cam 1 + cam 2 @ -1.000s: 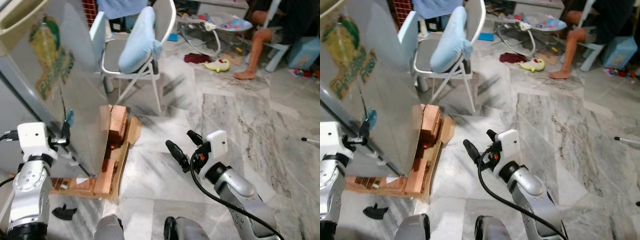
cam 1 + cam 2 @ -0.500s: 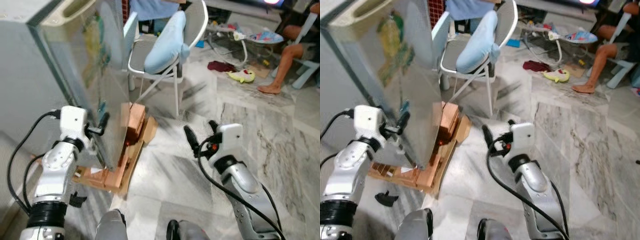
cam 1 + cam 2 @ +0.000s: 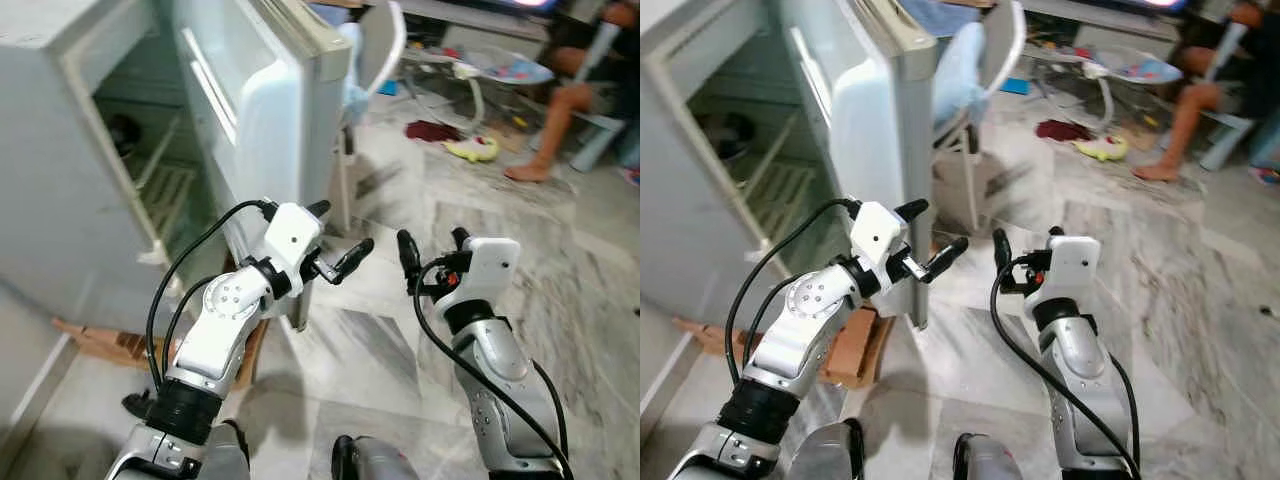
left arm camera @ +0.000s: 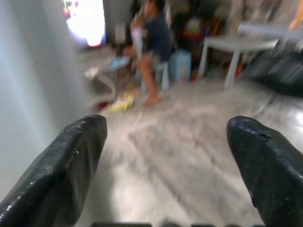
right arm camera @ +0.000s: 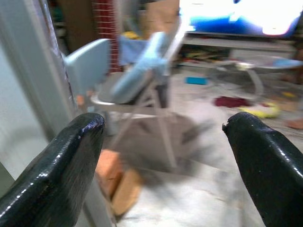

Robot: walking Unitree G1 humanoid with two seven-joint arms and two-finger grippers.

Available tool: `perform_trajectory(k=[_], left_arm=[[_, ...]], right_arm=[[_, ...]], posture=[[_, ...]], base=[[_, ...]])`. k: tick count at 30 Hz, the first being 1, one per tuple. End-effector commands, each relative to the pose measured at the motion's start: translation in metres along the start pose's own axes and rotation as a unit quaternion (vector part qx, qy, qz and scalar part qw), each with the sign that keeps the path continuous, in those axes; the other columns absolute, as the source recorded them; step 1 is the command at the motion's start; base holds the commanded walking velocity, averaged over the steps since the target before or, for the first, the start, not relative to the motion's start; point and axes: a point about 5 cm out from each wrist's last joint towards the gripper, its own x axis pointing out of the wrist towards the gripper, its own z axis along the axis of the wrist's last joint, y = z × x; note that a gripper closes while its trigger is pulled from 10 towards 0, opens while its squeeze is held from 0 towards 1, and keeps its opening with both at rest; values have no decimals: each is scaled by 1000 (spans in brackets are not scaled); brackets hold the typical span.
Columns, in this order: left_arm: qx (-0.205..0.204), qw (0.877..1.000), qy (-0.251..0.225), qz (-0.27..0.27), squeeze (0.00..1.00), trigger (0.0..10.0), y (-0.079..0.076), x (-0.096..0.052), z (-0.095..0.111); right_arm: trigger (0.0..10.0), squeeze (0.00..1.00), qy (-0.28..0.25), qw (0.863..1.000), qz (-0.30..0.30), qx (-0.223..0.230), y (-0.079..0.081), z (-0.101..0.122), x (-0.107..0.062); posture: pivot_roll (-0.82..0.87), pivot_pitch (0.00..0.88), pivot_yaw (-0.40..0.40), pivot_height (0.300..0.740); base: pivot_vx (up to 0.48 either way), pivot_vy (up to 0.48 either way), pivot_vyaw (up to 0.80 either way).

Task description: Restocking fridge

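Observation:
The white fridge point(image 3: 60, 200) stands at my left with its door point(image 3: 270, 110) swung open toward me, inner side showing. Inside I see a wire shelf point(image 3: 172, 188) and a dark item point(image 3: 122, 132) further back, too dim to identify. My left gripper point(image 3: 338, 232) hangs just past the door's free edge, open and holding nothing; its fingers point(image 4: 71, 161) stand wide apart in the left wrist view. Beside it over the floor, my right gripper point(image 3: 432, 245) is open too, fingers point(image 5: 71, 156) spread, facing the door edge and a chair.
A white chair with a blue cushion point(image 3: 958, 70) stands right behind the door. Wood and cardboard point(image 3: 855, 355) lie at the fridge's foot. A person point(image 3: 570, 95) sits at the back right near a yellow toy point(image 3: 485, 150) and a baby bouncer point(image 3: 495, 70). Marble floor point(image 3: 560, 260) spreads to the right.
The fridge door has swung wide open, baring the inside. My left gripper has come off the door's front and now sits past its free edge. The camera has turned left.

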Motion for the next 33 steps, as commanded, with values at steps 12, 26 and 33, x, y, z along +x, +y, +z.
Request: perform_trajectory(k=[12,26,33], left_arm=[[3,997,26,79,0,10000,29,-25,-13],[32,996,17,83,0,10000,30,-26,-5],[42,992,15,116,0,10000,41,-29,1]], right_arm=[[10000,0,12,1000,-8,-3,3,-11,-1],[10000,0,5,1000,-14,-14,4,-12,2],[10000,0,3,1000,-11,-21,9,-14,4]], posture=[[-25,72,-56,740],[-28,75,-50,740],[-11,82,-49,740]], base=[[294,-205,-508],[403,-240,0],[437,0,0]])
